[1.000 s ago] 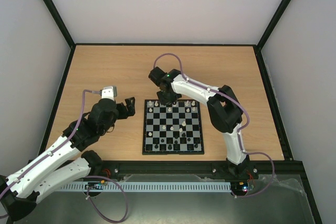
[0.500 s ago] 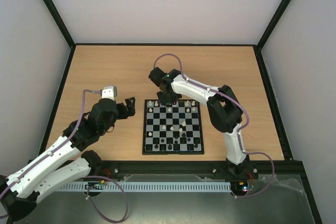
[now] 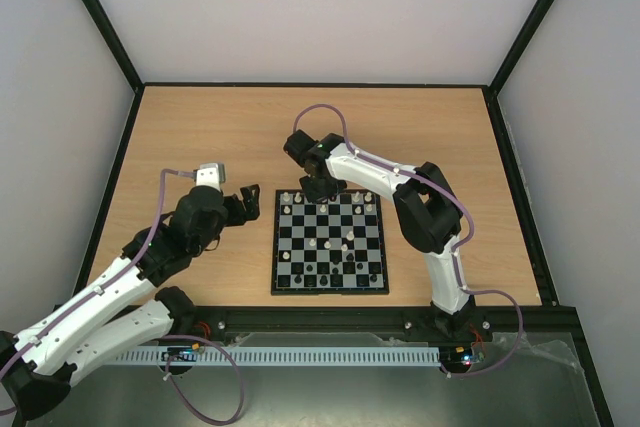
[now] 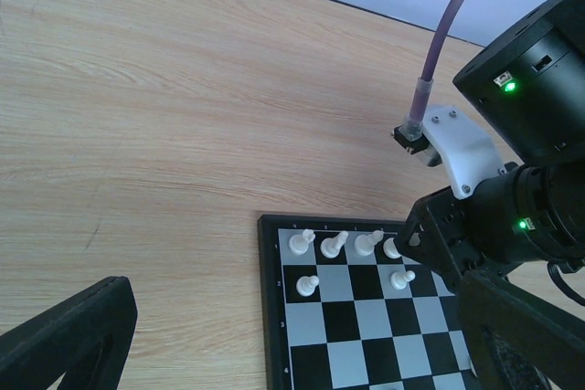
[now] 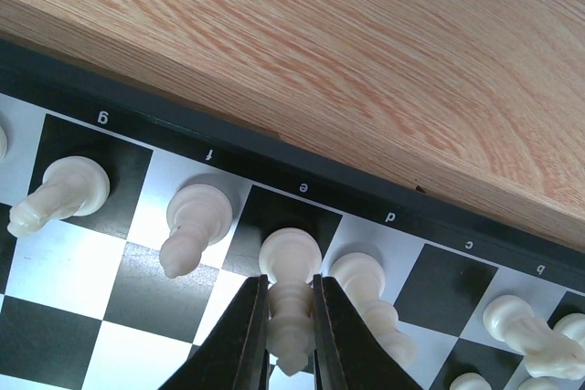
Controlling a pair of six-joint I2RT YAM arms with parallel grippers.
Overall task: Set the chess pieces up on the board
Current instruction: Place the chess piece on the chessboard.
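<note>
The board lies at the table's middle, with cream-white chess pieces along its far row and black ones towards the near side. My right gripper reaches down at the far row. In the right wrist view it is shut on a white piece standing on the black e square, between a neighbouring piece and another. My left gripper hovers open and empty left of the board's far corner, its fingers wide apart. White pieces and the right arm show below it.
Bare wooden table surrounds the board, bounded by a black frame and pale walls. A purple cable loops above the right wrist. Several pieces stand scattered on the board's middle squares.
The right wrist has edged very slightly at the far row, still closed on the white piece. The left arm has barely shifted.
</note>
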